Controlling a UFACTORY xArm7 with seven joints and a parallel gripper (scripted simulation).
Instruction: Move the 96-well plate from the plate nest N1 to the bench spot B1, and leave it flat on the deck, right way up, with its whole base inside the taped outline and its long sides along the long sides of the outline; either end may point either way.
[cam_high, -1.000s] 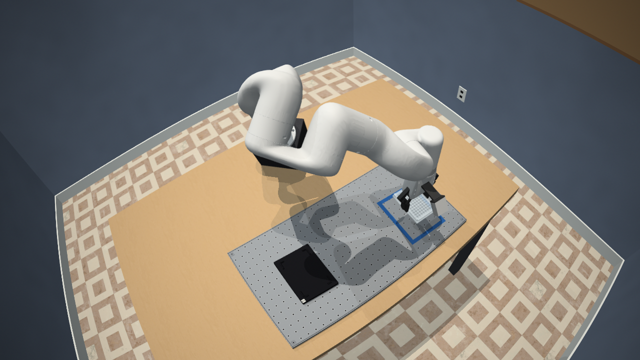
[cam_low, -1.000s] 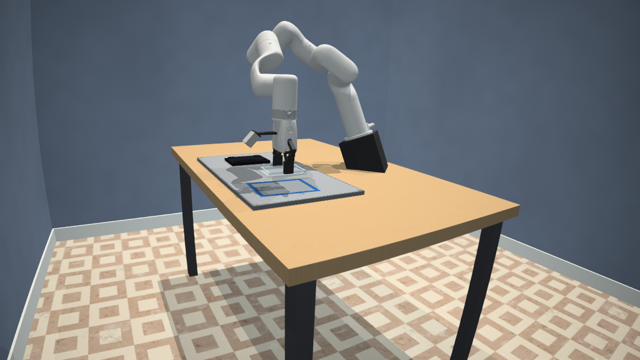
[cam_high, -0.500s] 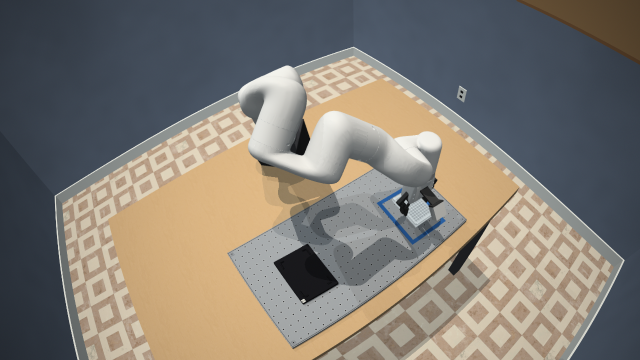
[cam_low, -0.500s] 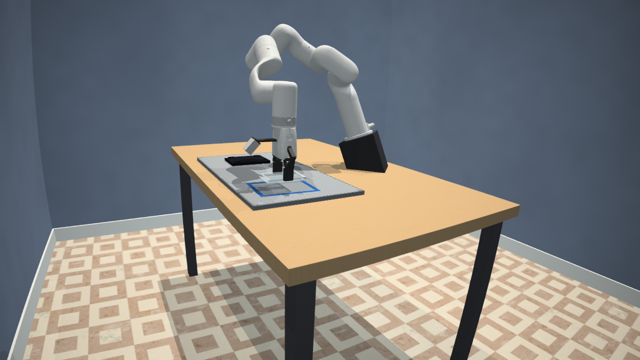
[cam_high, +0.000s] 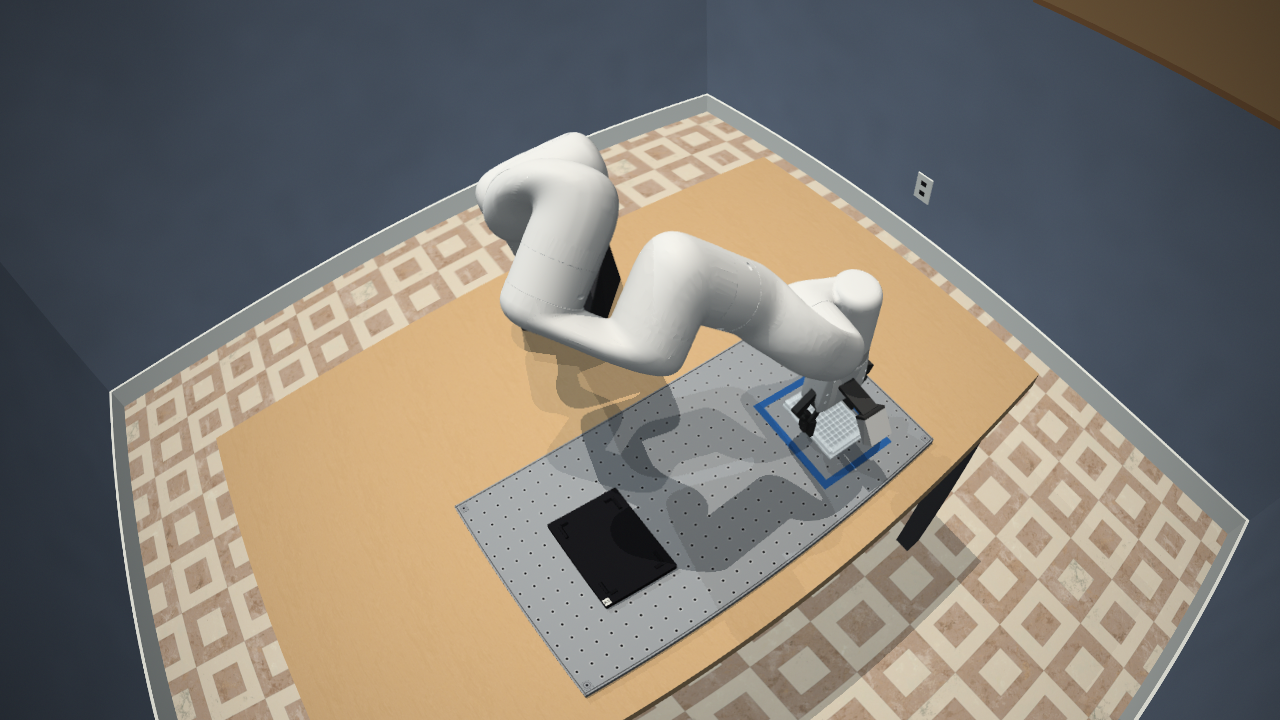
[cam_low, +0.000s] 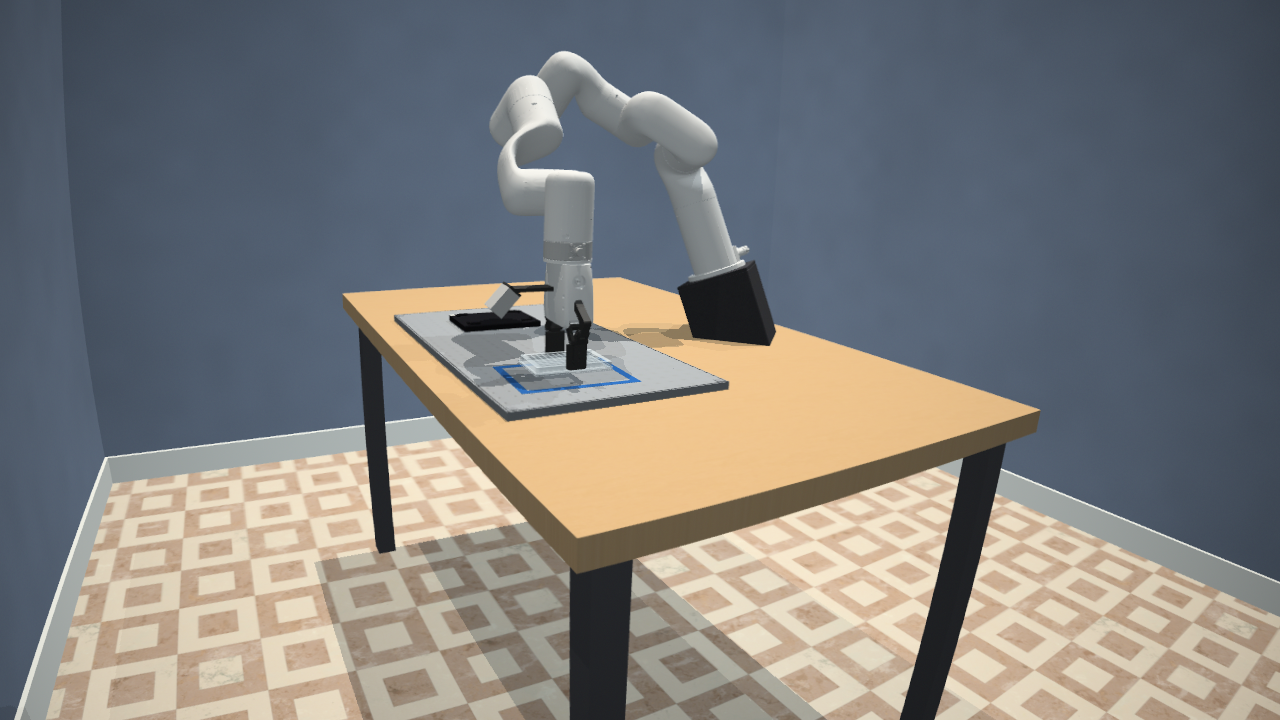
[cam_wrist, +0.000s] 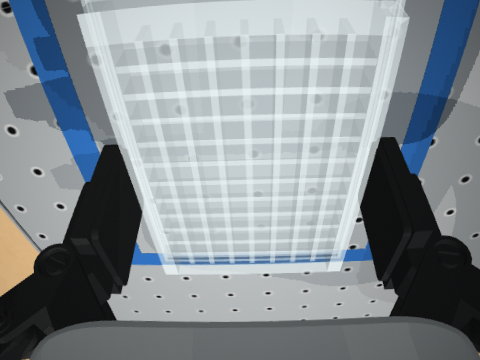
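Clear plastic 96-well plate (cam_wrist: 247, 134) level and right way up inside blue taped rectangular outline (cam_high: 787, 443), long sides along its long sides, black jaws clamped on plate's long sides, gripper (cam_high: 834, 413) vertical, grey perforated deck (cam_high: 572, 617), empty black plate nest (cam_high: 610, 546) well apart, tan wooden bench (cam_high: 358, 501).

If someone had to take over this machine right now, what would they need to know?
Gripper: jaws shut on the clear gridded 96-well plate, gripping its long sides.
Plate: level, right way up, low over the blue taped outline on the grey perforated deck; contact with the deck cannot be told.
Black plate nest: vacated.
Done: pickup and carry.
Left: set down inside the tape, release, lift away.
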